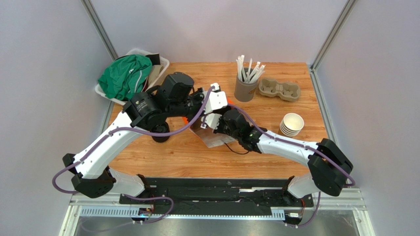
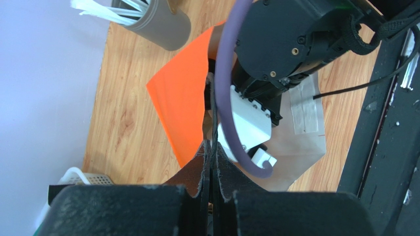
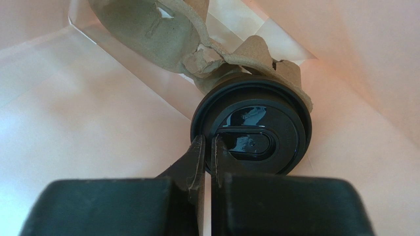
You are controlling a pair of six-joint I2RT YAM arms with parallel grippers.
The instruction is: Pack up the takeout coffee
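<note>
Both arms reach from the near edge to the middle of the bench, where there is an open orange bag. The left fingers are pressed together on the bag's cord handle. The right fingers are down inside the bag, closed to a slit on the near rim of the black lid. The takeout coffee sits in one pocket of a cardboard carrier inside the bag, with its cup hidden under the lid. Right of the bag, apart from it, is a stack of white cups. Farther back stand a grey cup of straws and, just beside it, a second carrier. At the far left corner a white basket holds green cloth
</note>
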